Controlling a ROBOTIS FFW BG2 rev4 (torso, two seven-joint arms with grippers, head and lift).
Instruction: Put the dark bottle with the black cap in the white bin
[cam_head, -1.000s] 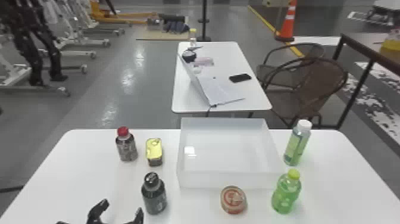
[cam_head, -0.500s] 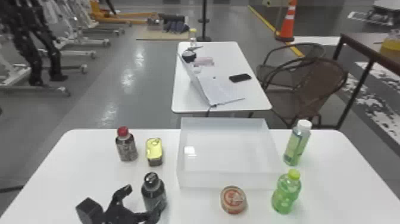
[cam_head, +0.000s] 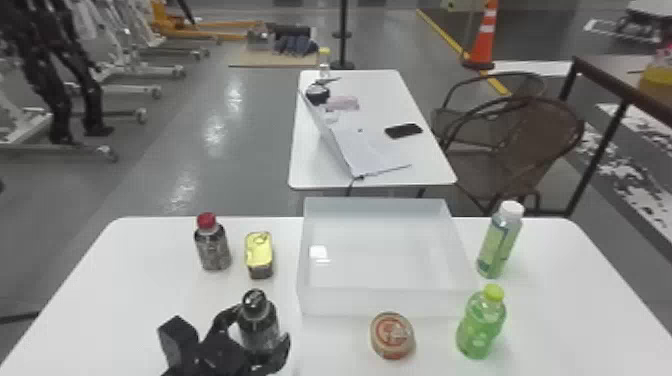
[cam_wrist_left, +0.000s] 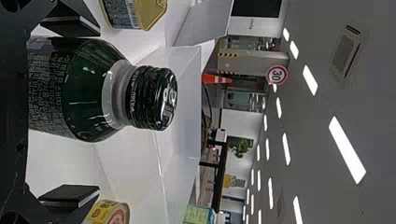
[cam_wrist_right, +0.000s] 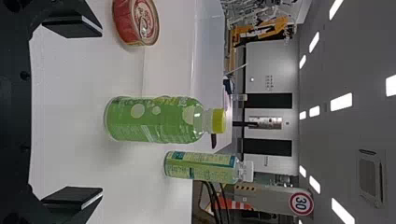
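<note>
The dark, glossy bottle with the black cap (cam_head: 258, 327) stands upright, left of the rectangular white plastic bin (cam_head: 385, 303), between the spread fingers of the left hand (cam_head: 255, 334). The right hand (cam_wrist_right: 102, 112) is spread too.

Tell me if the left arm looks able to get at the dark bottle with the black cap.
Very likely yes: the left gripper is open, its fingers on either side of the dark bottle, and nothing visible blocks them.

The head view looks forward and down from above; the wrist views, low and close (sideways, mind), share its white bin (cam_head: 340, 303).
</note>
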